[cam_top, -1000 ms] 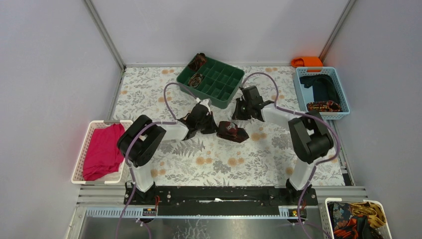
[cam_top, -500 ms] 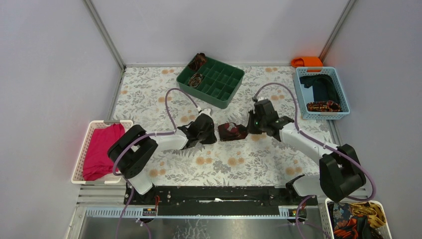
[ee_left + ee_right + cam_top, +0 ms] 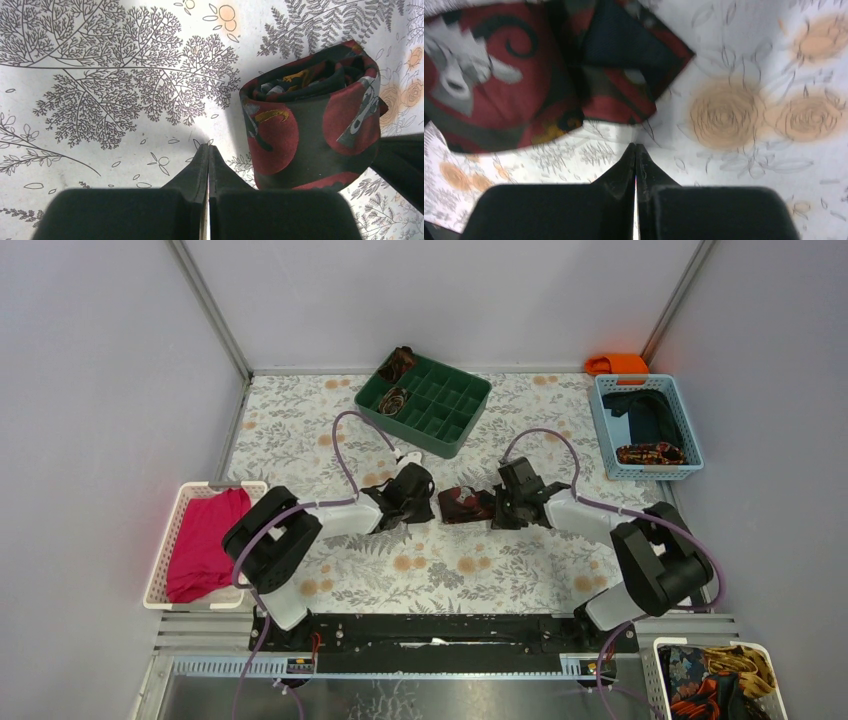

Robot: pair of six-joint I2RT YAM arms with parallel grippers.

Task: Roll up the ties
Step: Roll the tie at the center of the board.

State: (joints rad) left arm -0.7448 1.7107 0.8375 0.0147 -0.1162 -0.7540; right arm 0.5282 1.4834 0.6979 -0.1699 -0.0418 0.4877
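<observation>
beyond rolled tie (image 3: 466, 504), green tray (image 3: 400, 432), blue basket (image 3: 655, 474)

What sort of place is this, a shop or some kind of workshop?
Likely a robot practice booth: bare walls box in one flowered table, a left arm and right arm are mounted at its edge, and a rolled tie lies between them.

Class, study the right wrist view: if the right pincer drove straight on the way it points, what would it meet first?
Most likely the rolled tie: its loose end lies just ahead of the shut right pincer. Height is unclear, so contact is not certain.
</observation>
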